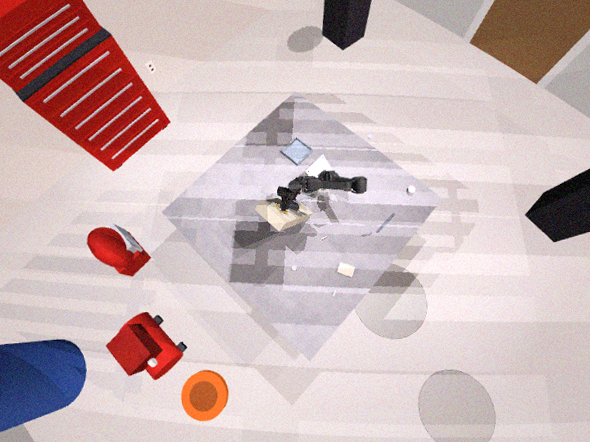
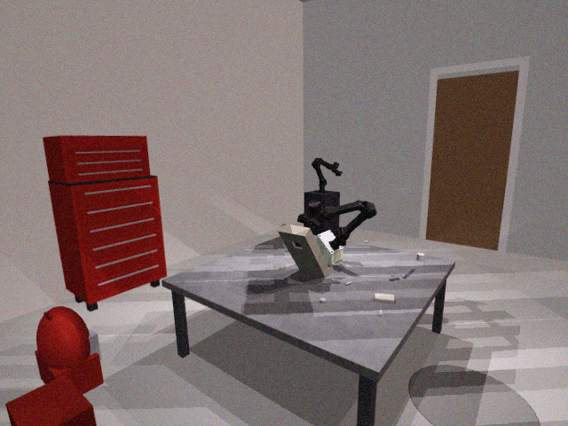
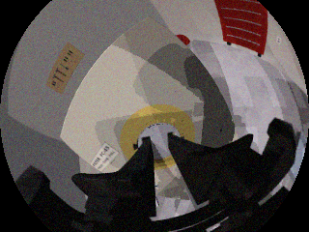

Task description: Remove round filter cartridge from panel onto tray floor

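Observation:
A tan service panel (image 1: 280,218) (image 2: 303,252) stands tilted on the grey table (image 1: 301,311) (image 2: 348,330). In the wrist view a yellow ring (image 3: 137,127) on the panel's face surrounds the round grey filter cartridge (image 3: 161,130), which sits in the panel. My gripper (image 1: 285,205) (image 2: 314,226) (image 3: 158,138) is held in front of the panel's face, with its fingers parted before the cartridge. A shallow pale blue tray (image 1: 296,150) lies flat on the table behind the arm, apart from the panel.
A small tan block (image 1: 346,269) (image 2: 384,296), a white cylinder (image 1: 410,189) (image 2: 420,256) and a thin grey bar (image 1: 385,221) (image 2: 407,273) lie on the table. A red tool cabinet (image 1: 68,72) (image 2: 105,215) stands off the table.

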Action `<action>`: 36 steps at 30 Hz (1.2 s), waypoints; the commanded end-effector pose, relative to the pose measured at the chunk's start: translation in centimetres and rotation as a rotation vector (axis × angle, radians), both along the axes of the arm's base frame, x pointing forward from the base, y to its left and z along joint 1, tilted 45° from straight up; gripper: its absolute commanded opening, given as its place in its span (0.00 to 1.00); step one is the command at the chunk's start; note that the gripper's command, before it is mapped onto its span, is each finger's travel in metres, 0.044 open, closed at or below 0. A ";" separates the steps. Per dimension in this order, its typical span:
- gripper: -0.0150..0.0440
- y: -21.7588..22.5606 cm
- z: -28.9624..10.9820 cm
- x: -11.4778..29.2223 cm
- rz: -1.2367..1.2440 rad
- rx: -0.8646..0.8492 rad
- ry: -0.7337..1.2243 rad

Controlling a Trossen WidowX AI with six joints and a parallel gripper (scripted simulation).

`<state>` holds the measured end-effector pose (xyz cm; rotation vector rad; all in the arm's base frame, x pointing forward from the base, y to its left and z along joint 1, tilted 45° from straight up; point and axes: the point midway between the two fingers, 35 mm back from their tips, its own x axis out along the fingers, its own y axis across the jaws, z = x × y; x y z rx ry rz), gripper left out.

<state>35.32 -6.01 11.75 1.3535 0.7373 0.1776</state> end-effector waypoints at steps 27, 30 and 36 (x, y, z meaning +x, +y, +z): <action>0.25 -3.7 2.7 -5.6 -0.002 -0.007 0.013; 0.25 -3.3 2.2 -5.9 -0.002 -0.007 0.013; 0.25 -2.3 0.9 -7.0 -0.002 -0.007 0.013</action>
